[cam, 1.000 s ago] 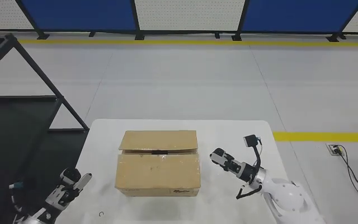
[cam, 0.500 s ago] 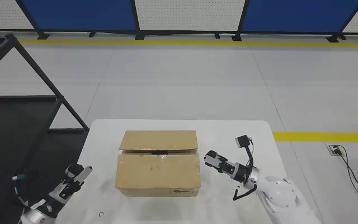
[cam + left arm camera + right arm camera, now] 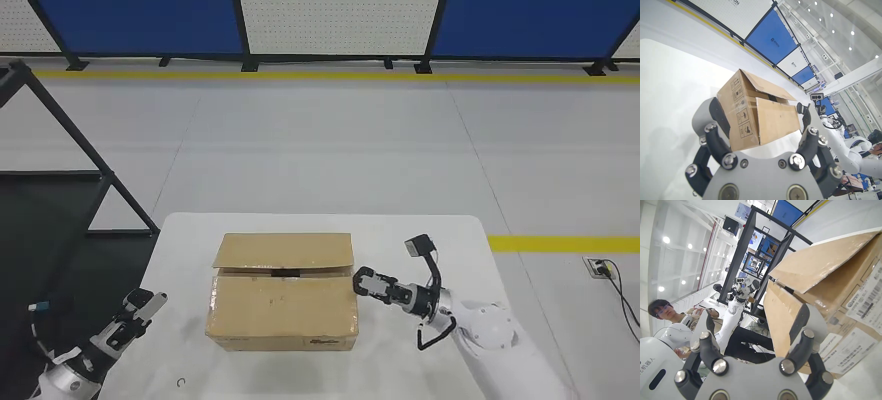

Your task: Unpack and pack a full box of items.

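Observation:
A brown cardboard box (image 3: 285, 290) sits mid-table with its top flaps folded down; the far flap (image 3: 770, 90) is lifted a little, leaving a dark gap. My right gripper (image 3: 365, 283) is open at the box's right end, level with the top edge. In the right wrist view the near flap's corner (image 3: 783, 306) lies between the open fingers of the right gripper (image 3: 755, 321), and one finger (image 3: 802, 321) rests close against the labelled end wall. My left gripper (image 3: 142, 303) is open by the table's front left, well apart from the box (image 3: 757, 113), which it faces.
The white table (image 3: 420, 235) has free surface on both sides of the box. A small ring (image 3: 181, 382) lies near the front left edge. A black metal frame (image 3: 60, 130) stands off the table to the left.
My right gripper has travelled left across the table and reached the box's right end. The left arm has shifted slightly near the front left corner. The box has not moved.

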You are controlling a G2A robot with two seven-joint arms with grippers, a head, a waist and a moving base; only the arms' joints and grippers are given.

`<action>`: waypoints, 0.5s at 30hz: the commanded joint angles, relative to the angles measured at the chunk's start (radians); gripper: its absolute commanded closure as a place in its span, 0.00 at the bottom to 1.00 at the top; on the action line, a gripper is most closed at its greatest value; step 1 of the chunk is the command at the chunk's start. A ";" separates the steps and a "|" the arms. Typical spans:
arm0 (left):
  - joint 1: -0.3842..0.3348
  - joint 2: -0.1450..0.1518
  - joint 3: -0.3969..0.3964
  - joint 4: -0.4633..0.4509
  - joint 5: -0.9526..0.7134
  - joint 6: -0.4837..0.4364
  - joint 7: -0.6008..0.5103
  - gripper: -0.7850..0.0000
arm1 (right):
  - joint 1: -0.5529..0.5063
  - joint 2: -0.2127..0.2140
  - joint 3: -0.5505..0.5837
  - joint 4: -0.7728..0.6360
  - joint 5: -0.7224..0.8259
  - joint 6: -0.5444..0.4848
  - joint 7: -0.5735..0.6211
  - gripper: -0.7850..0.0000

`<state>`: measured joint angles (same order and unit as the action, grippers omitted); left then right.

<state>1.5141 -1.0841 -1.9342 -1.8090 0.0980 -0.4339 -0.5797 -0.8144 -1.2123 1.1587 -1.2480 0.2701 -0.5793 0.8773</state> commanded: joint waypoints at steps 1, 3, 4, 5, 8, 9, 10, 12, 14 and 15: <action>0.000 0.000 0.000 0.000 0.000 0.000 0.000 0.00 | -0.002 0.001 0.006 -0.002 0.005 -0.009 -0.002 0.00; 0.000 0.000 0.000 0.000 0.000 0.000 0.000 0.00 | -0.005 0.005 0.020 -0.002 0.001 -0.013 -0.001 0.00; 0.000 0.000 0.000 0.000 0.000 0.000 0.000 0.00 | -0.007 0.007 0.028 -0.003 -0.003 -0.014 -0.003 0.00; 0.000 0.000 0.000 0.000 0.000 0.000 0.000 0.00 | -0.010 0.010 0.035 -0.006 -0.007 -0.013 -0.003 0.00; 0.000 0.000 0.000 0.000 0.000 0.000 0.000 0.00 | -0.018 0.015 0.049 -0.009 -0.014 -0.001 0.005 0.00; 0.000 0.000 0.000 0.000 0.000 0.000 0.000 0.00 | -0.018 0.016 0.048 -0.009 -0.018 0.008 0.010 0.00; 0.000 0.000 0.000 0.000 0.000 0.000 0.000 0.00 | -0.017 0.016 0.044 -0.005 -0.022 0.017 0.015 0.00; 0.000 0.000 0.000 0.000 0.000 0.000 0.000 0.00 | -0.010 0.015 0.031 0.006 -0.032 0.033 0.023 0.00; 0.000 0.000 0.000 0.000 0.000 0.000 0.000 0.00 | 0.000 0.012 0.015 0.018 -0.026 0.038 0.032 0.00; 0.000 0.000 0.000 0.000 0.000 0.000 0.000 0.00 | 0.004 0.010 0.009 0.024 -0.023 0.038 0.034 0.00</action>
<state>1.5141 -1.0841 -1.9343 -1.8091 0.0980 -0.4338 -0.5796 -0.8146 -1.2006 1.1731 -1.2291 0.2433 -0.5410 0.9092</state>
